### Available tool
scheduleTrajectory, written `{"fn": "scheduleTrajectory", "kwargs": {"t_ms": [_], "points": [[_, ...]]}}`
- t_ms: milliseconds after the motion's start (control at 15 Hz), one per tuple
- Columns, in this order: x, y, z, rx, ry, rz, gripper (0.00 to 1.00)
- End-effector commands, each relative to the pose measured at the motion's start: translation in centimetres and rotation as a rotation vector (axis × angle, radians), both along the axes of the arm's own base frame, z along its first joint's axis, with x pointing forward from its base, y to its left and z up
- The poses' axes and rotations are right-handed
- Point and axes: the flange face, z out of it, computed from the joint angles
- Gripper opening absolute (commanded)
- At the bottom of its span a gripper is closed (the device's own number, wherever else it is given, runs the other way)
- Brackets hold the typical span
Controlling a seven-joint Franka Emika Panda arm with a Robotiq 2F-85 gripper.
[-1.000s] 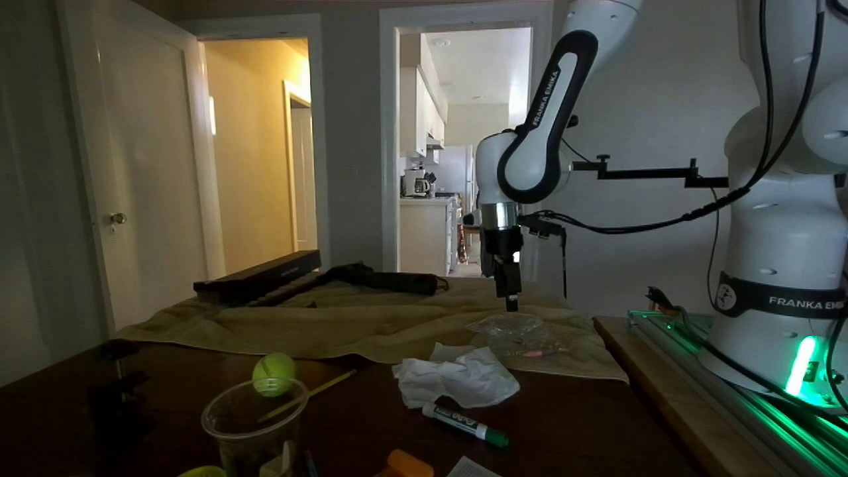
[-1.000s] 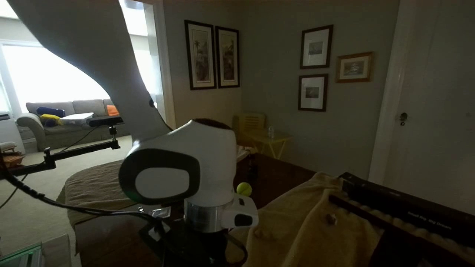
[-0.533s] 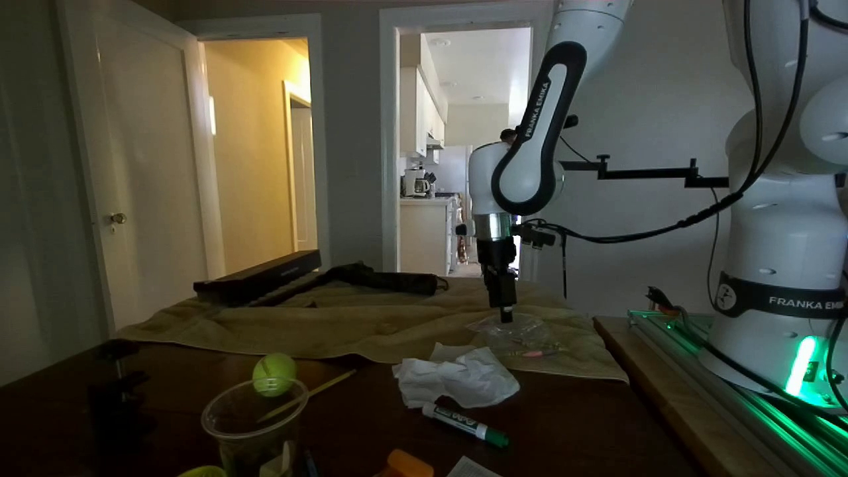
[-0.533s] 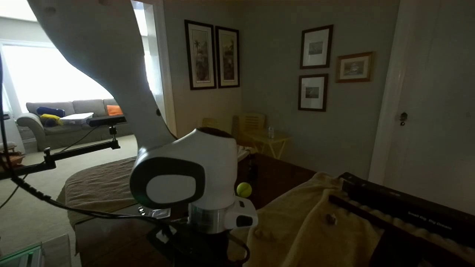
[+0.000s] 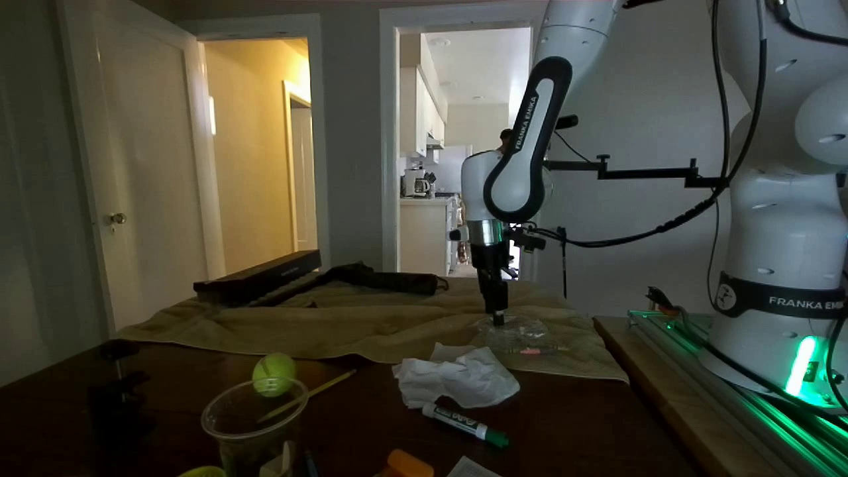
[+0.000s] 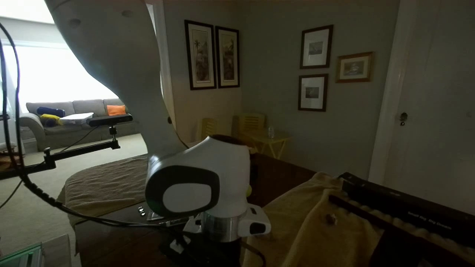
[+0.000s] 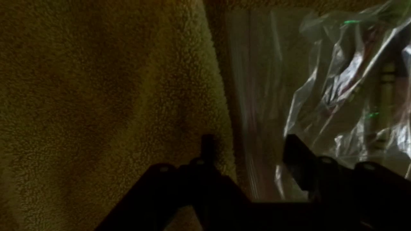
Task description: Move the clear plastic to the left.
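Plainly, the black two-fingered gripper (image 7: 250, 144) stands with jaws spread apart at one edge of the clear crinkled plastic bag (image 7: 308, 106), which lies on the tan plush towel (image 7: 102, 80).

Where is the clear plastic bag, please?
In an exterior view, the clear plastic bag lies right of centre on the towel, beyond the tissue, its edge under the hand.

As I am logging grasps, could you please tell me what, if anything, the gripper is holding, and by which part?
Nothing: the gripper is open, its jaws apart, with an edge of the bag showing between them.
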Motion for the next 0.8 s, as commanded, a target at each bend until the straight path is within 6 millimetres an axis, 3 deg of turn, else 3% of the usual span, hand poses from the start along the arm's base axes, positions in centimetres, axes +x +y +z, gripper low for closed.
{"fn": "scheduleTrajectory", "kwargs": {"t_ms": [0,267,733], "points": [[-0.2,-1.0,-0.2,0.011,-0.009,0.003,0.30],[-1.0,-0.5,0.4,0.008,-0.018,-0.026,0.02],[-2.7,0.5,2.3,-0.004,-0.016,-0.044,0.00]]}}
